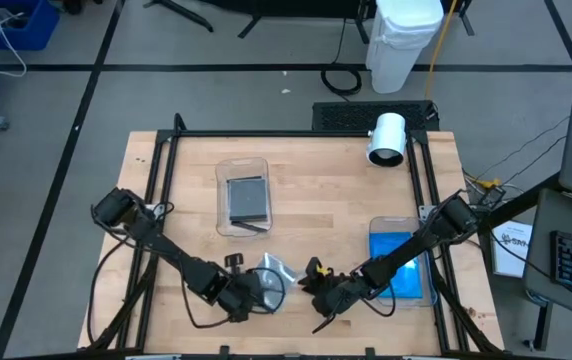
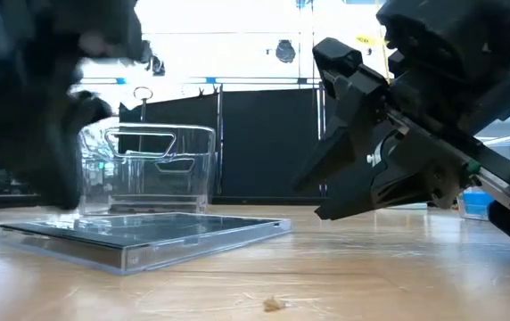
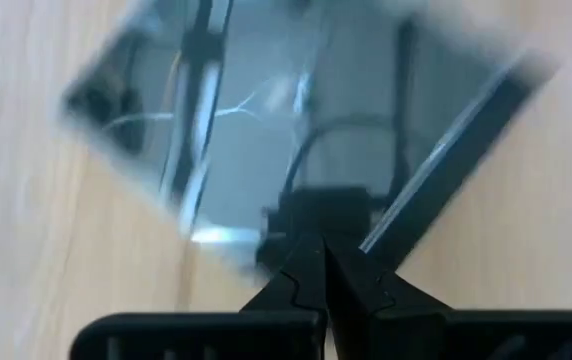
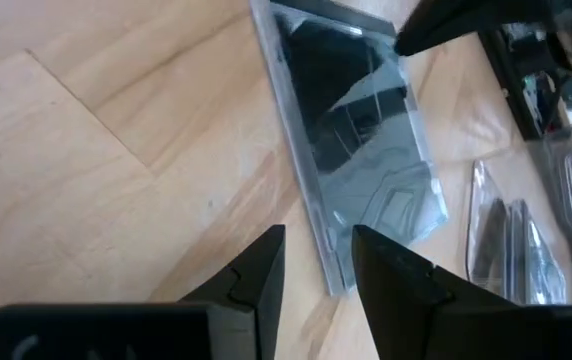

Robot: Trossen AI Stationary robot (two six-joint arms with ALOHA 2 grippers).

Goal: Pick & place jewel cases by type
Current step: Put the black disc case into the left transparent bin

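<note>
table (image 1: pixel 306 200): light wood, plank grain
jewel case on table (image 1: pixel 271 277): clear front, grey/dark inside
jewel case in left tub (image 1: pixel 247 198): dark grey
left tub (image 1: pixel 222 190): clear
right tub (image 1: pixel 378 228): clear, bright blue cases (image 1: pixel 403 262) inside
arms (image 1: pixel 166 245): black
bin beyond table (image 1: pixel 403 40): white
floor (image 1: pixel 216 100): grey w/ black lines

light: bright, even overhead | glare: backlit windows, low view | blur: left wrist view, near arms in low view
</note>
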